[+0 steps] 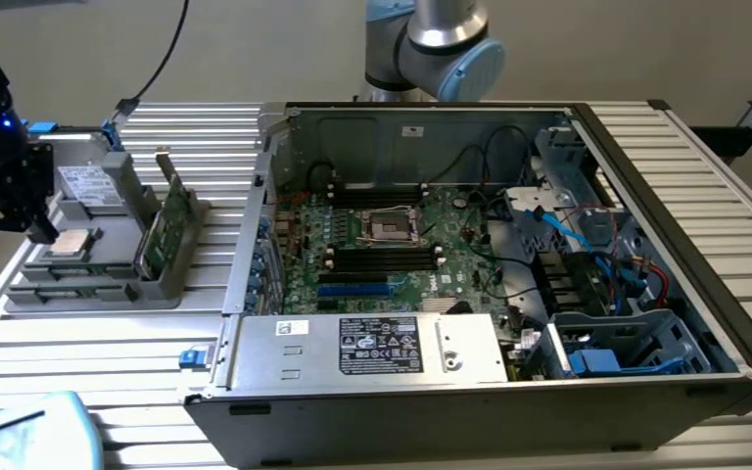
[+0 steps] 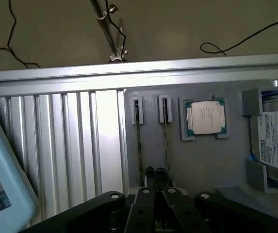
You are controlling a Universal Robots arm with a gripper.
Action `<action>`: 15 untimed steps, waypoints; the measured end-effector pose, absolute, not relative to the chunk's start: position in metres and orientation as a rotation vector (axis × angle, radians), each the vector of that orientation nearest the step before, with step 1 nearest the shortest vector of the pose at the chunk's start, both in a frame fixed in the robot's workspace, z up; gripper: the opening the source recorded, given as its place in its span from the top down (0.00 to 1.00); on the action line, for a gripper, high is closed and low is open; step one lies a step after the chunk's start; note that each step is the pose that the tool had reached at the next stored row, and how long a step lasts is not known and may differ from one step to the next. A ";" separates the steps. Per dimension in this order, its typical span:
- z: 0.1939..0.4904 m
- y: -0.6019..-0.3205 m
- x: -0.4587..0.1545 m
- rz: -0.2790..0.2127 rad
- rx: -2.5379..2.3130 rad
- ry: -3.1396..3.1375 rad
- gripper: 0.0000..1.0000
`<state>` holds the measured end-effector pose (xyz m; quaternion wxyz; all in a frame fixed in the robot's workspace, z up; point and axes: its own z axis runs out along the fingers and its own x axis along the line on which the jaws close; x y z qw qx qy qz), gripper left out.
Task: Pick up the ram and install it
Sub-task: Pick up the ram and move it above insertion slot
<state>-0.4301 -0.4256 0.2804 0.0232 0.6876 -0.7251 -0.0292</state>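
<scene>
Two slim ram sticks (image 2: 139,141) stand on edge in parallel slots of the grey parts tray (image 2: 211,165); in the exterior view the ram (image 1: 73,271) lies at the tray's near end. My gripper (image 2: 155,177) hangs over the tray by one end of the sticks, fingers shut with nothing between them. In the exterior view the gripper (image 1: 42,231) is at the far left, above the tray (image 1: 36,299) and away from the open computer case (image 1: 507,264). The motherboard (image 1: 415,245) inside shows black memory slots (image 1: 383,258).
On the tray also sit a square silver processor (image 2: 204,118), a hard drive (image 2: 277,141) and a taller green card with a metal bracket (image 1: 167,230). The power supply (image 1: 376,348) and cables (image 1: 598,245) crowd the case. A light-blue object (image 1: 23,431) lies at the front left.
</scene>
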 end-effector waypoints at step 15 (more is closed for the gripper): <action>0.280 -0.426 -0.431 -0.090 2.159 -2.215 0.69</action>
